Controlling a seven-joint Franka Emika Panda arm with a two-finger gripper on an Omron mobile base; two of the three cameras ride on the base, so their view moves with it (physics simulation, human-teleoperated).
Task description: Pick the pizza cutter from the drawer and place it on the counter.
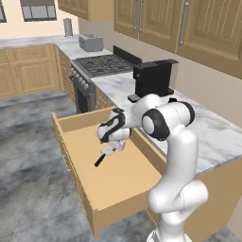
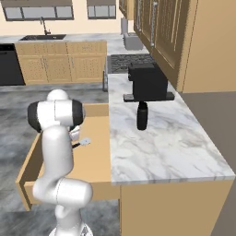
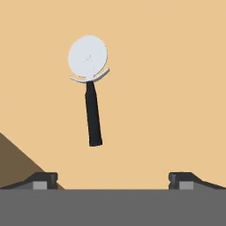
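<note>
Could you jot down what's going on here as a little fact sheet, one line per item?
Setting: simulated kitchen
Drawer: pulled open
Pizza cutter: flat on the drawer floor, ungrasped
Hand: open, hovering above the cutter, fingers spread wide
Counter: marble; a black bottle and a coffee machine stand on it
Task stage: cutter not yet picked up

Drawer (image 1: 71, 120) open, top unobstructed; bare floor all round pizza cutter (image 3: 90, 90); side walls only obstacles.

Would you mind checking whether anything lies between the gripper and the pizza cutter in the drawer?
Nothing visible does. The open gripper hangs above the pizza cutter, which lies alone on the bare drawer floor.
</note>
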